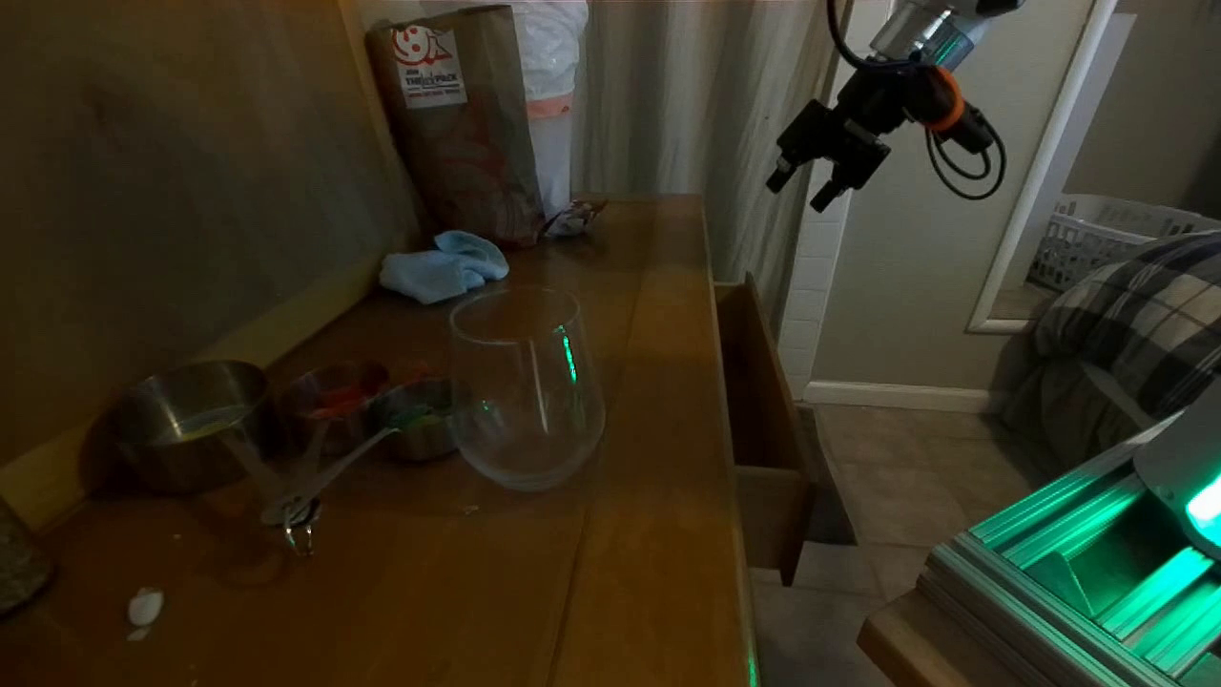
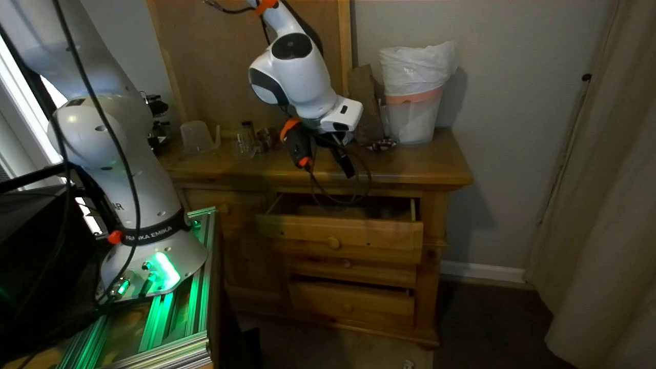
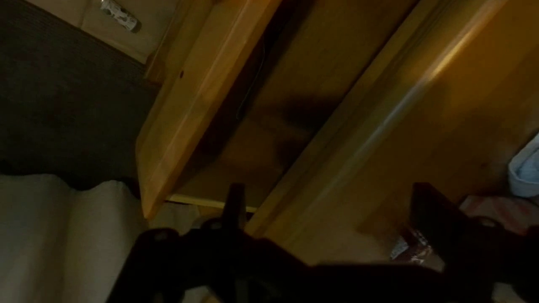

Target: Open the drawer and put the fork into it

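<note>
The drawer is a shallow brown wooden drawer pulled out of the wooden cabinet in both exterior views [image 1: 768, 439] [image 2: 374, 238]. In the wrist view the drawer [image 3: 191, 105] lies open, its inside dark. A thin pale line runs along its bottom; I cannot tell what it is. My gripper [image 1: 801, 191] hangs high above the drawer and the cabinet's front edge, apart from both. In the wrist view the gripper [image 3: 328, 185] has its fingers wide apart with nothing between them. I cannot make out the fork in any view; it is hidden or too dark to see.
On the cabinet top stand a clear glass [image 1: 525, 410], metal measuring cups [image 1: 191, 425], a blue cloth [image 1: 439, 272], a paper bag [image 1: 467, 143] and a white-lined bin [image 2: 417, 113]. A crumpled wrapper [image 3: 410, 246] lies near the edge. A lower drawer [image 2: 353, 302] is slightly open.
</note>
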Tool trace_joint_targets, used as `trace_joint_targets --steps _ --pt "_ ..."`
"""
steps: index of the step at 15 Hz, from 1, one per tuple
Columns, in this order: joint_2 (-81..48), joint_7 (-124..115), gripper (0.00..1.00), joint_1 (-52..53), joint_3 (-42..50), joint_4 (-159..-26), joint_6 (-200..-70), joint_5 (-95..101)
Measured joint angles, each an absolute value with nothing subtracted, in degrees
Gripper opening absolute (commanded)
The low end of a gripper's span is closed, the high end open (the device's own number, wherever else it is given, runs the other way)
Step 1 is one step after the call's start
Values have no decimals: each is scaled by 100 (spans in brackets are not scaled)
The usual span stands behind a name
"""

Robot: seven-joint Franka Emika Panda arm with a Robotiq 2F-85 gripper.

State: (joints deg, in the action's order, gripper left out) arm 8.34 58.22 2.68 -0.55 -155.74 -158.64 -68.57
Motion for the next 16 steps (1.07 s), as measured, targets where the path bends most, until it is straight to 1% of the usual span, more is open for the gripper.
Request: trace_joint_targets --steps 3,7,16 --pt "1429 5567 100 252 -167 -15801 -15680 -6302" --pt "1757 5055 100 118 -442 -15727 -15456 -5575" --pt "1891 4910 100 20 -551 -15722 -15363 -5384"
